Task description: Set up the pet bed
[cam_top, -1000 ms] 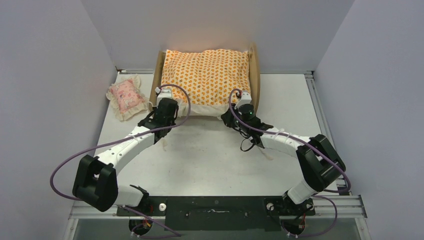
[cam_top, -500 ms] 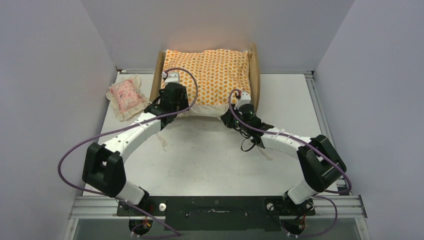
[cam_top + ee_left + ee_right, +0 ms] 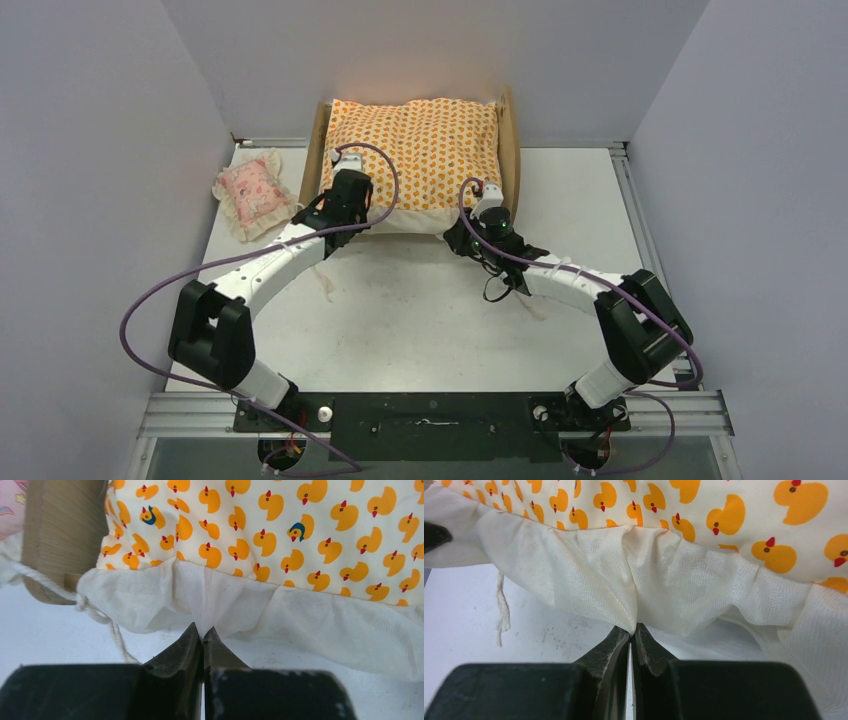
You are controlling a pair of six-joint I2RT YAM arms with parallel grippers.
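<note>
The pet bed [image 3: 316,150] stands at the back of the table, its plywood side [image 3: 60,535] showing beside the orange duck-print cushion [image 3: 415,150] that lies on it. The cushion's white ruffle [image 3: 280,615] hangs over the near end. My left gripper [image 3: 352,208] is at the ruffle's left part and is shut on a pinch of it [image 3: 202,632]. Further right, my right gripper [image 3: 482,215] is shut on another fold of the ruffle [image 3: 633,629]. The bed's base is hidden under the cushion.
A small pink frilled pillow [image 3: 252,192] lies on the table left of the bed. Loose white cords [image 3: 327,283] trail on the table in front of the bed, near both arms. Grey walls close in the back and both sides.
My left gripper moved a little to the right along the cushion's near edge, and now pinches the ruffle. The right gripper kept its hold and place.
</note>
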